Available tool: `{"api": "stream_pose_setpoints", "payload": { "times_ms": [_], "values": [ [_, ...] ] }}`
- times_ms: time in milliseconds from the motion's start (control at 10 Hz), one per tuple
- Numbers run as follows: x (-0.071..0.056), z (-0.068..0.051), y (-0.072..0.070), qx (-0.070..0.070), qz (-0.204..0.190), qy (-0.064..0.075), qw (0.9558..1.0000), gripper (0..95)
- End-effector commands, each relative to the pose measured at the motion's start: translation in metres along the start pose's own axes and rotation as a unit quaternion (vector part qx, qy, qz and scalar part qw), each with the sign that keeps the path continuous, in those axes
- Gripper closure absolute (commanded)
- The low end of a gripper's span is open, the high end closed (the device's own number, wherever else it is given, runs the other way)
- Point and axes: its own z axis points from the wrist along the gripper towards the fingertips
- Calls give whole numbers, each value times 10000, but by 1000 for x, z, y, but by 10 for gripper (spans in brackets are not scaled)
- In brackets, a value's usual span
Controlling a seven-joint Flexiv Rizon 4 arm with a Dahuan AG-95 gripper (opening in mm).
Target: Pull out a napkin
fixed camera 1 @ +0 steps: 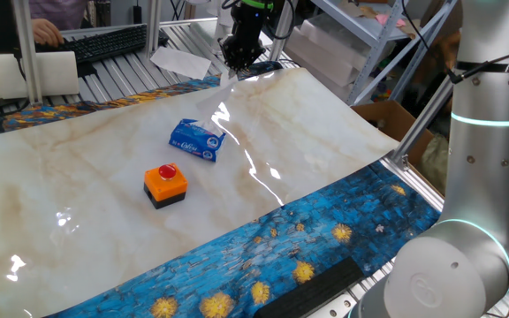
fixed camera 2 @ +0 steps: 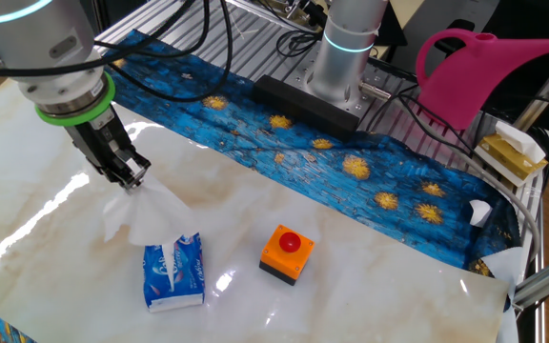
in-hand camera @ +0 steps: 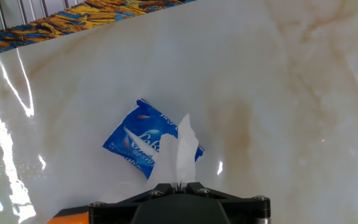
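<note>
Above blue packet (fixed camera 2: 172, 273), napkin (fixed camera 2: 141, 211) in hand (fixed camera 2: 132, 177)

white napkin (fixed camera 2: 146, 211); blue packet (fixed camera 2: 172, 273); orange-black button box (fixed camera 2: 286, 254)

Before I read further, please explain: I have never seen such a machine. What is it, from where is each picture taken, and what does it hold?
It is a robot arm with a two-finger gripper. Two pictures come from fixed cameras on different sides of the table; the third comes from a camera on the hand, looking down along the fingers. On the marble-patterned surface lie a blue packet and an orange box with a red button. The gripper is shut on a white napkin, lifted above the packet.
</note>
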Motion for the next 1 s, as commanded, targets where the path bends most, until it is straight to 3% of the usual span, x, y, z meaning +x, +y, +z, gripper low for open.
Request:
{"api": "stream_pose_setpoints", "payload": {
  "times_ms": [100,600,1000],
  "values": [
    [1,1,0,-10,13,-10,10000,950],
    [1,1,0,-77,19,1,10000,950],
    [1,1,0,-416,-21,57,9991,950]
  ]
}}
